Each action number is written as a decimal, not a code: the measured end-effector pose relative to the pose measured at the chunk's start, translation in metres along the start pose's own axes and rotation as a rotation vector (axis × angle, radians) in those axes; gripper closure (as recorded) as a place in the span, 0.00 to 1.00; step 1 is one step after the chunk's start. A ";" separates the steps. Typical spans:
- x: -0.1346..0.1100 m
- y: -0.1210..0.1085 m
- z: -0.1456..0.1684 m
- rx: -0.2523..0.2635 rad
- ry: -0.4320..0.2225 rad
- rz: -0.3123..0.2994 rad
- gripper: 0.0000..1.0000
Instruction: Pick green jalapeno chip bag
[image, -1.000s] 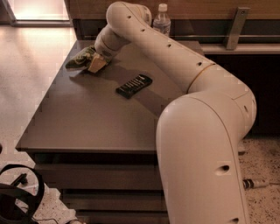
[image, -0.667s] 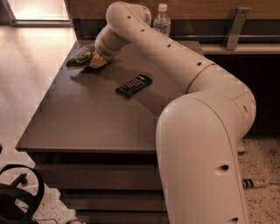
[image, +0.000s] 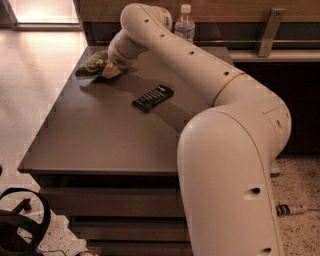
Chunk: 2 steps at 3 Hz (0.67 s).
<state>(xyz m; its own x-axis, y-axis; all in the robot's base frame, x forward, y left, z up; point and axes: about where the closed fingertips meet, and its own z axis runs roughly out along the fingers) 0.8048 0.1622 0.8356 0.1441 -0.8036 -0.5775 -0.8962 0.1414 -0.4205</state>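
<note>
On the dark table (image: 100, 145) a flat black bar (image: 153, 98) lies mid-surface; farther, at the far left corner, the gripper (image: 112, 70) is closed on the green jalapeno chip bag (image: 92, 62); a clear plastic bottle (image: 184, 24) stands behind.

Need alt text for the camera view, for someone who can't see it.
The arm reaches across the table with its gripper at the green chip bag near the far left corner. A black bar lies mid-table; a bottle stands behind the arm.
</note>
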 end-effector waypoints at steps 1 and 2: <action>-0.023 -0.007 -0.012 0.004 -0.042 -0.041 1.00; -0.054 -0.018 -0.038 0.030 -0.087 -0.094 1.00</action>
<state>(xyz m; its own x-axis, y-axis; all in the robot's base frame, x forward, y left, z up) 0.7977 0.1810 0.9009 0.2637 -0.7609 -0.5928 -0.8643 0.0866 -0.4955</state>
